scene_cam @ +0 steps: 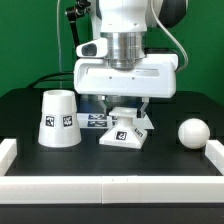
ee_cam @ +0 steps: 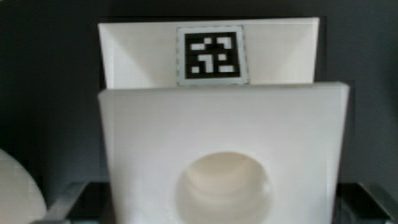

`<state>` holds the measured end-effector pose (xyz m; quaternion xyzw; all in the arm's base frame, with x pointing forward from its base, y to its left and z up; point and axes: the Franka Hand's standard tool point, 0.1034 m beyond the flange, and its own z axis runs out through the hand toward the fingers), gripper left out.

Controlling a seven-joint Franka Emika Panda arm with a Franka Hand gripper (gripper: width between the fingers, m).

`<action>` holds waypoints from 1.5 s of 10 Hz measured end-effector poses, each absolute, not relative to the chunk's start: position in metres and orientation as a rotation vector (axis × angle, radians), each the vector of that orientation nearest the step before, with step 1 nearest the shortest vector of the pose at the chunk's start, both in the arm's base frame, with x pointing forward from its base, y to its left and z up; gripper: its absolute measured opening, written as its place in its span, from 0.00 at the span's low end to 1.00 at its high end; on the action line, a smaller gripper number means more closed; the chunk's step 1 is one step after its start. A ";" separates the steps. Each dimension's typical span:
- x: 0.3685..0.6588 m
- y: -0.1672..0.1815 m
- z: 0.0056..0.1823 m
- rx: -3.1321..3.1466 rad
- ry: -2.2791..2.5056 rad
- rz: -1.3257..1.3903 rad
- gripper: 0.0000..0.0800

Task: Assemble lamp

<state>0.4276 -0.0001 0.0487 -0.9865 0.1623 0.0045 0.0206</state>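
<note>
The stepped square lamp base (scene_cam: 125, 130) stands on the black table at the middle, its tag facing the front. My gripper (scene_cam: 126, 104) is straight above it, one finger on each side of its upper step. In the wrist view the base (ee_cam: 214, 110) fills the frame, with its tag at the far end and its round socket (ee_cam: 224, 186) between my fingers. My gripper (ee_cam: 222, 208) has its dark fingers (ee_cam: 79, 203) against the base's two sides with no gap showing. The cone shade (scene_cam: 58, 120) stands at the exterior view's left. The ball-headed bulb (scene_cam: 192, 131) lies at the exterior view's right.
The marker board (scene_cam: 94, 120) lies flat behind the base. A low white wall (scene_cam: 110, 191) runs along the front, with ends at both sides (scene_cam: 8, 150). A white curved edge (ee_cam: 11, 192) shows beside the base in the wrist view.
</note>
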 end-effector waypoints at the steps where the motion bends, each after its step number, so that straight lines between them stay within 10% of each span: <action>1: 0.438 0.001 0.049 -3.069 0.425 -0.002 0.67; 15: 0.599 0.075 0.050 -3.039 0.152 -0.234 0.67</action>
